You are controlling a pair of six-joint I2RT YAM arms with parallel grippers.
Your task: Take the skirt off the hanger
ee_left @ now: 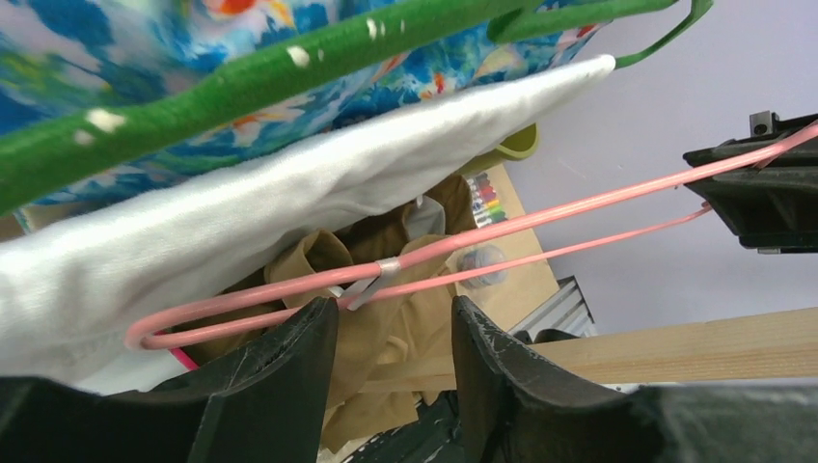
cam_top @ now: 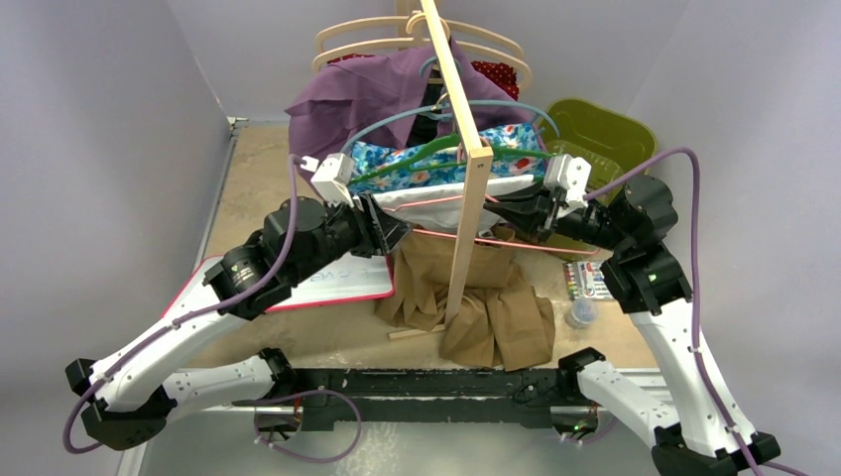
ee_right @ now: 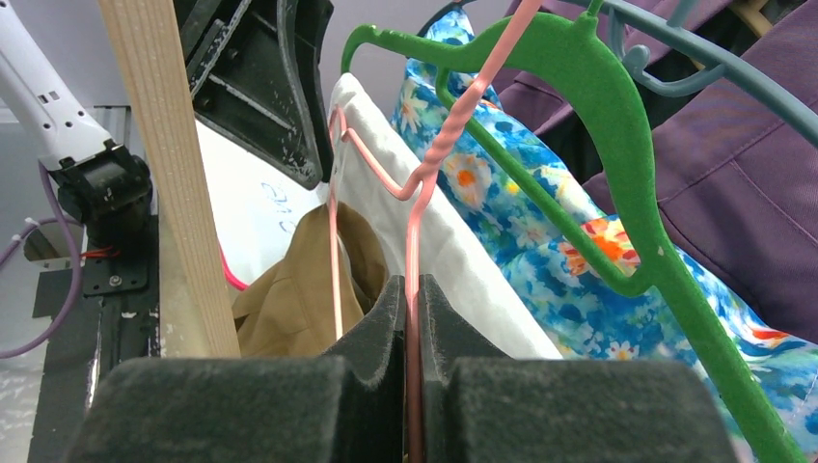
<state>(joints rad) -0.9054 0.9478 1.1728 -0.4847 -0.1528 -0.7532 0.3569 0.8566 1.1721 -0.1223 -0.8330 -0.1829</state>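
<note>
We note: right gripper point(ee_right: 412, 289) clenched on pink hanger point(ee_left: 579, 204). Left gripper point(ee_left: 395, 328) fingers parted at hanger's other end, grasping nothing. Brown skirt point(cam_top: 491, 302) slumped on table point(cam_top: 258, 178).

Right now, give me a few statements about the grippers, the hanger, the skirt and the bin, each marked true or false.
1. The right gripper is shut on the pink wire hanger. True.
2. The left gripper is clamped shut. False: its jaws stand apart.
3. The brown skirt bunches at its lower end on the table. True.
4. The green bin stands left of the wooden rack post. False: it stands to the right, further back.
</note>
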